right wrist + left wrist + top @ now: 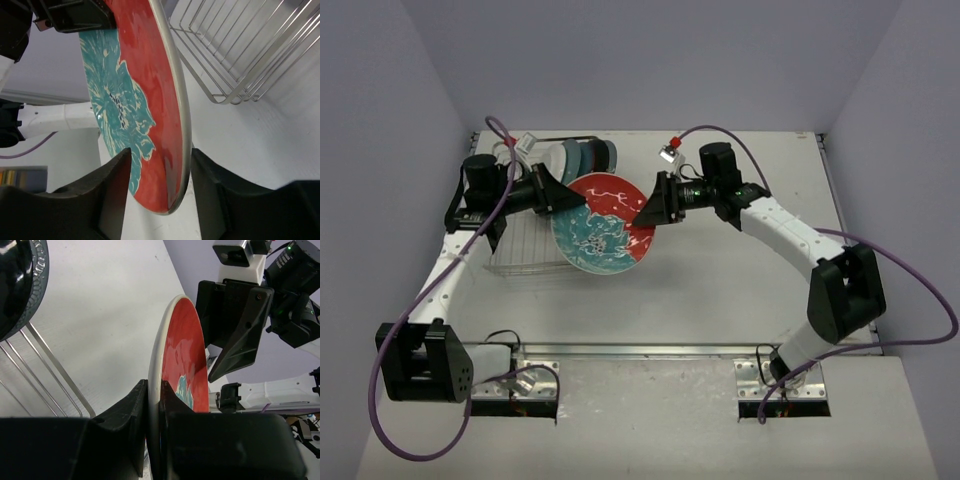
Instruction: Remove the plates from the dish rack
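The red-and-teal floral plate (605, 222) is held up nearly flat above the table, to the right of the dish rack (525, 245). My left gripper (560, 195) is shut on its left rim; in the left wrist view both fingers press the rim of the plate (182, 350). My right gripper (650, 205) is open with its jaws on either side of the plate's right rim (135, 100), and a gap shows on the painted side. Several other plates (580, 155) stand at the rack's far end.
The rack's wire side (240, 50) lies close behind the plate. A dark patterned plate (25, 280) stands in the rack near my left wrist. Purple cables loop from both arms. Lavender walls enclose the table at the left, right and back.
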`<state>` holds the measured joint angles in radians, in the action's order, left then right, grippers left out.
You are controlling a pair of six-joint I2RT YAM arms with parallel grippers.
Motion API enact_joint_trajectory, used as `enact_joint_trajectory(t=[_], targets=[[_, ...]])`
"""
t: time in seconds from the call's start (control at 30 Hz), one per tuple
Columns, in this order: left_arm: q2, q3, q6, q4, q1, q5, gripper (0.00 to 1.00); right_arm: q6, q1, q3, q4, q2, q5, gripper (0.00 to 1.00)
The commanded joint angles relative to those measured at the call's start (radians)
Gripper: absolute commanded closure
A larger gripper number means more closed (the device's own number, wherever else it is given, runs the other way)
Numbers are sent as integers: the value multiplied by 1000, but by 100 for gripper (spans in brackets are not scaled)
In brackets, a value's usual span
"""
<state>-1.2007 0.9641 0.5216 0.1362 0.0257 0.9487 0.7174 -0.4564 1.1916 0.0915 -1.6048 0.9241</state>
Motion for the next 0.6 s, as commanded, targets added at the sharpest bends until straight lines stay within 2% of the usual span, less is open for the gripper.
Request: enact_joint_trajectory(t=[0.0,0.1,0.13,0.17,0.2,0.3,0.4,0.47,0.5,0.57], targets=[[21,10,80,-161,-15,79,100,58,-10,43,-85,-18,46,55],[23,7,80,-162,-15,75,100,90,-10,39,-132,-30,73,88],[23,6,78,-162,-15,73,100,98,-10,37,-142,-30,80,90],[23,4,77,-162,-15,71,100,110,-10,34,-155,-30,89,98],[24,4,74,-161,-15,70,99,122,-11,29,-166,-29,97,100],[24,12,57,-134,-15,42,75,125,-6,6,-169,-10,109,100],[28,37,10,-48,-15,-18,28,137,22,-28,-175,11,130,100],[32,59,-20,-1,-15,-63,8,168,55,-57,-200,32,149,100],[35,74,-38,20,-15,-86,0,199,82,-78,-228,47,166,100],[38,100,-61,49,-15,-113,0,244,120,-107,-271,79,188,100]])
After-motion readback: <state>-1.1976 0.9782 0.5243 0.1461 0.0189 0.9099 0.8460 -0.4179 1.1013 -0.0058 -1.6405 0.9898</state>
